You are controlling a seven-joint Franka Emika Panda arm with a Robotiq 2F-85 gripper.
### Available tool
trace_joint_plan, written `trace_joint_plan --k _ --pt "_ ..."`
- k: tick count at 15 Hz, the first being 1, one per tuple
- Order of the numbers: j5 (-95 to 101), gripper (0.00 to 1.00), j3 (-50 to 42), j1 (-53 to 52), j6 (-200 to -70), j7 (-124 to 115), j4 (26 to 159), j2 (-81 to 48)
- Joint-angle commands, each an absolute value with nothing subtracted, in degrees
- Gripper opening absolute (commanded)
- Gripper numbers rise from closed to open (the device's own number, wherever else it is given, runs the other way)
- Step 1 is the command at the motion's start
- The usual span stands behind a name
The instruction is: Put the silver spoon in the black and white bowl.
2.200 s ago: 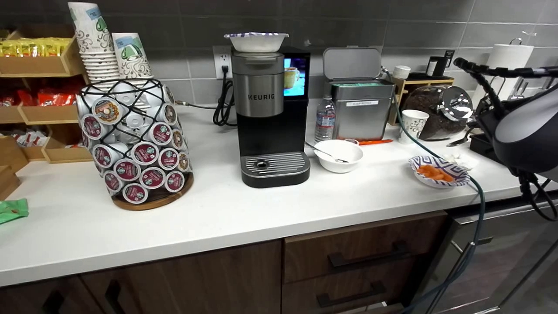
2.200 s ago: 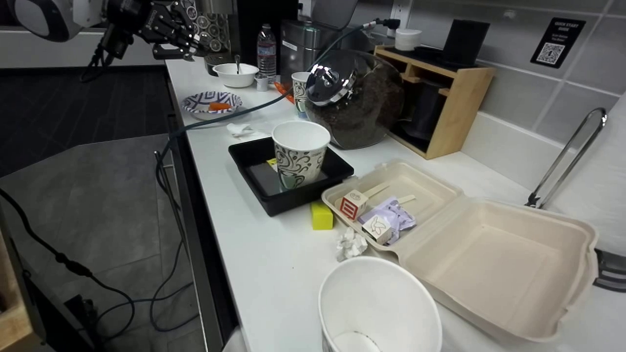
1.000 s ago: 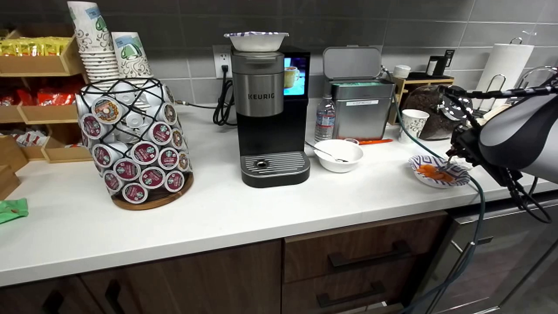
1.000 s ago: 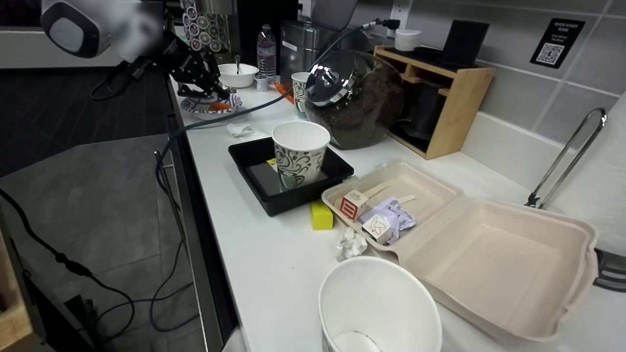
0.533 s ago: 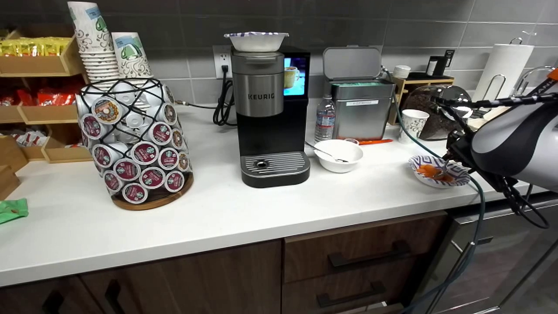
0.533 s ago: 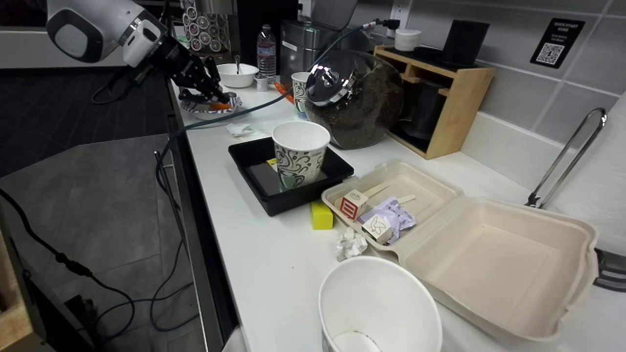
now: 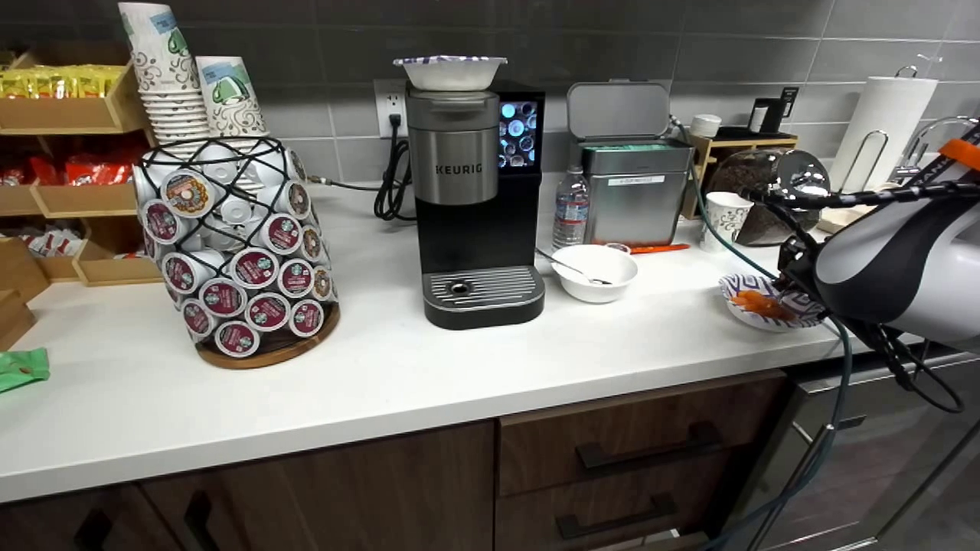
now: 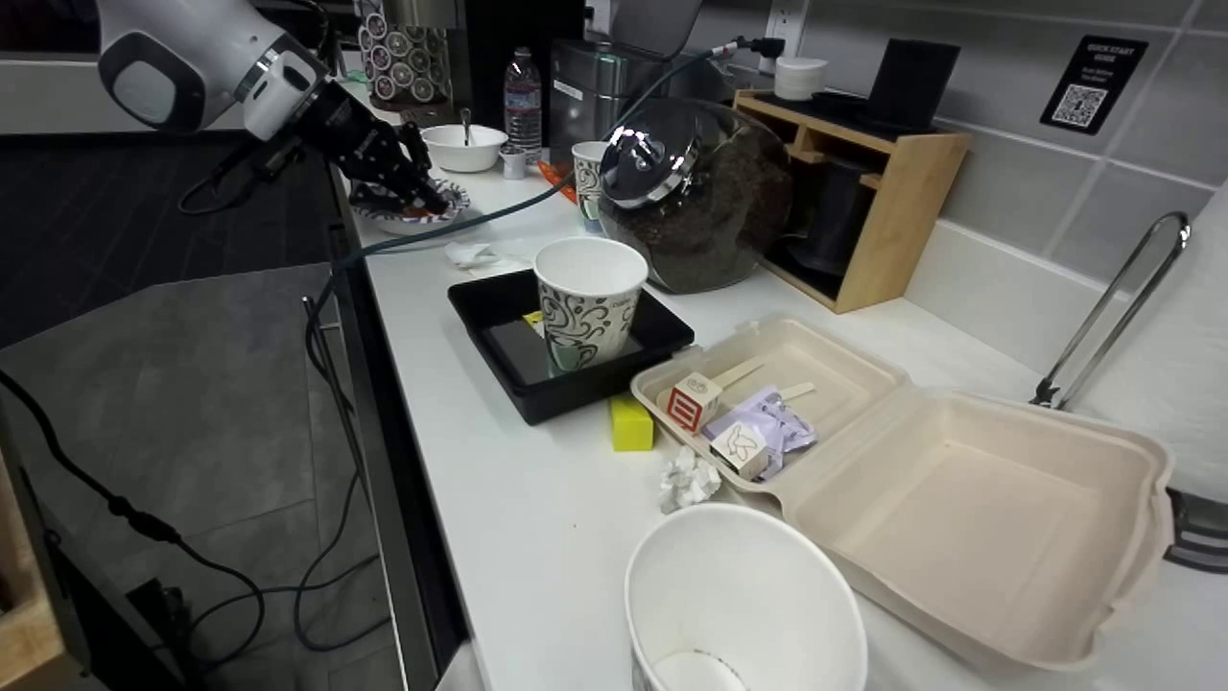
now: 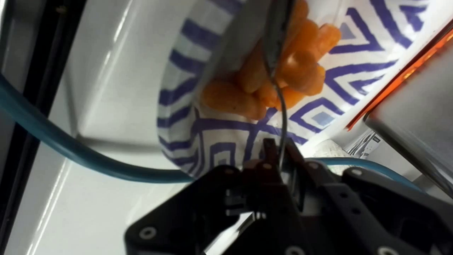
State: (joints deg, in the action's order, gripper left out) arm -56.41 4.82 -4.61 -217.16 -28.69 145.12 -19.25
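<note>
Lower than in the earlier frame, the gripper [image 9: 279,147] has come down to the purple-and-white bowl [image 9: 177,113], which sits just beneath and ahead of it. Its jaws are closed on a slim silver utensil [image 9: 273,58], whose handle leads forward from between them to a head above the orange pieces [image 9: 299,69]; the far end leaves the wrist view, so spoon or fork I cannot tell. Well apart from the gripper, a silver spoon [image 7: 582,275] leans in the white bowl [image 7: 612,268].
</note>
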Motion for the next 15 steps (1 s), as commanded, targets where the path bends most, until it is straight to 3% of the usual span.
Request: trace_joint_plan --k 1,6,7,10,15 --pt "-58.9 0.43 4.26 -5.81 -218.62 -27.26 143.57 -20.48" --pt "-59.74 0.81 4.77 -4.97 -216.38 -28.51 143.35 -18.04" --pt "-59.1 0.65 4.55 -5.09 -217.13 -27.77 143.39 -19.06" --pt "-59.15 0.81 4.56 -5.06 -217.14 -27.81 143.06 -18.67" --pt "-59.19 0.81 4.56 -5.05 -217.14 -27.82 143.05 -18.67"
